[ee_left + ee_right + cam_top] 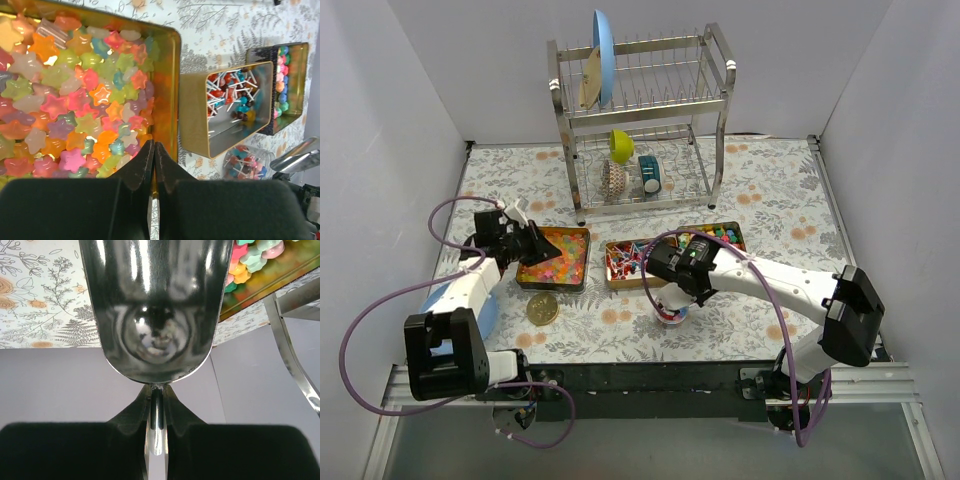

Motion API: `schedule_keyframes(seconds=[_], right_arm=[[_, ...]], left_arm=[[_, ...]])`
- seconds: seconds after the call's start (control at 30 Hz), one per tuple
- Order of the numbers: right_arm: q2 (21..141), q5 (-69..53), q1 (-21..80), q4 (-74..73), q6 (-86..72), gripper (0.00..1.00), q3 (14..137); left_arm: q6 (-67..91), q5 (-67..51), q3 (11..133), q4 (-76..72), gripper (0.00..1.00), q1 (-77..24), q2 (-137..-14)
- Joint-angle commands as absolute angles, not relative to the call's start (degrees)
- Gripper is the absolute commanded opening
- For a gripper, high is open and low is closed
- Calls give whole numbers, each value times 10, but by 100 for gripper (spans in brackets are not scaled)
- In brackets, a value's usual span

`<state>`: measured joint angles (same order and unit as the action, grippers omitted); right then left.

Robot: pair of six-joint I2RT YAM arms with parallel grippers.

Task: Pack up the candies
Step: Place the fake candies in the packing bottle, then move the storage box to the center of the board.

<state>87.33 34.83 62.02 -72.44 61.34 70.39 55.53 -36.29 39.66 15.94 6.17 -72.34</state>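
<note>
Star-shaped gummy candies (75, 95) fill the left gold tin (585, 232). The middle tin (612, 283) holds lollipops (232, 92). The right tin (737, 232) holds coloured flower-shaped candies. My left gripper (154, 145) is shut and empty, its tips over the star tin's edge (175, 75); it also shows in the top view (535, 245). My right gripper (156, 390) is shut on the handle of a shiny metal scoop (155, 310), which looks empty and turned over. In the top view the right gripper (665, 282) is above a small clear cup (670, 314) holding several lollipops.
A flat gold disc (542, 309) lies in front of the star tin. A metal dish rack (640, 130) stands at the back with a blue plate (603, 60), a yellow-green cup (621, 145) and other small items. White walls close in both sides.
</note>
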Motion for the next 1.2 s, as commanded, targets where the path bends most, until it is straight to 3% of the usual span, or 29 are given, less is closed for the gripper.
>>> schedule_keyframes(seconds=[0.0,0.23,0.53,1.17], right_arm=[[854,363,623,-747,592,1,748],[845,346,606,-703,542,1,808],[874,286,474,-637,419,1,947],[868,221,396,-605,382,1,940]], left_arm=[[550,-339,384,163,0,40,-736],[553,-340,384,162,0,-14,-777],[548,-354,392,153,0,-90,-836],[465,-354,491,172,0,-252,-949]])
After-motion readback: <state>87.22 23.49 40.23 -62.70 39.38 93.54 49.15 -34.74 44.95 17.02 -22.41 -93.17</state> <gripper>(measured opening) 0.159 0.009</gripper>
